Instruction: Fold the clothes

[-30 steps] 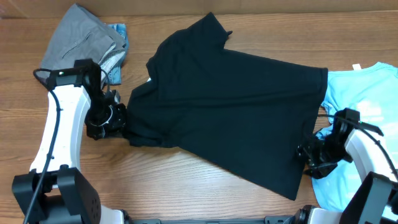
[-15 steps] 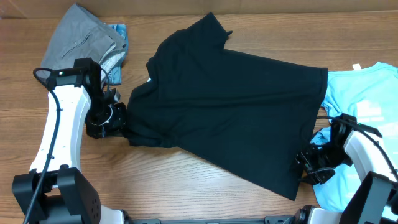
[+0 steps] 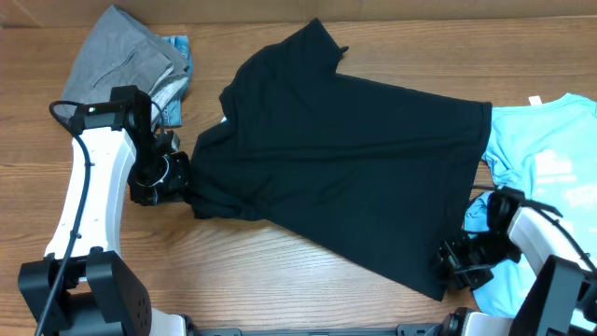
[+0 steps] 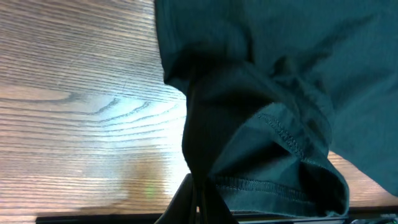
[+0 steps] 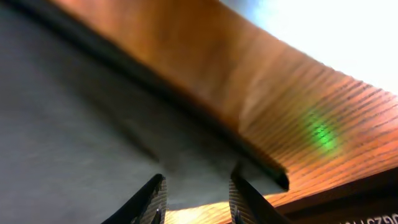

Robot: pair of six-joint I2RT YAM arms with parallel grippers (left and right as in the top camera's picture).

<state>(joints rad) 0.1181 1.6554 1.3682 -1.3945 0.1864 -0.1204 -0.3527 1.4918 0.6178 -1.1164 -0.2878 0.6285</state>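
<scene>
The clothes lie spread over the wooden table. A black T-shirt (image 3: 354,159) lies flat across the middle. My left gripper (image 3: 177,182) is at its left sleeve, shut on a bunched fold of black cloth (image 4: 249,143); the fingertips (image 4: 200,202) pinch it at the bottom of the left wrist view. My right gripper (image 3: 450,261) sits at the shirt's front right corner. In the right wrist view its two fingers (image 5: 152,199) stand apart around the hem corner (image 5: 205,168), not clamped on it.
A light-blue printed T-shirt (image 3: 550,149) lies at the right edge, partly under my right arm. Grey pieces (image 3: 126,61) sit piled at the back left, behind my left arm. Bare wood (image 3: 280,271) shows in front of the black shirt.
My right gripper has slid along the shirt's right hem toward the table's front, reaching the front corner, and its fingers have drawn closer together. The left gripper has not moved.
</scene>
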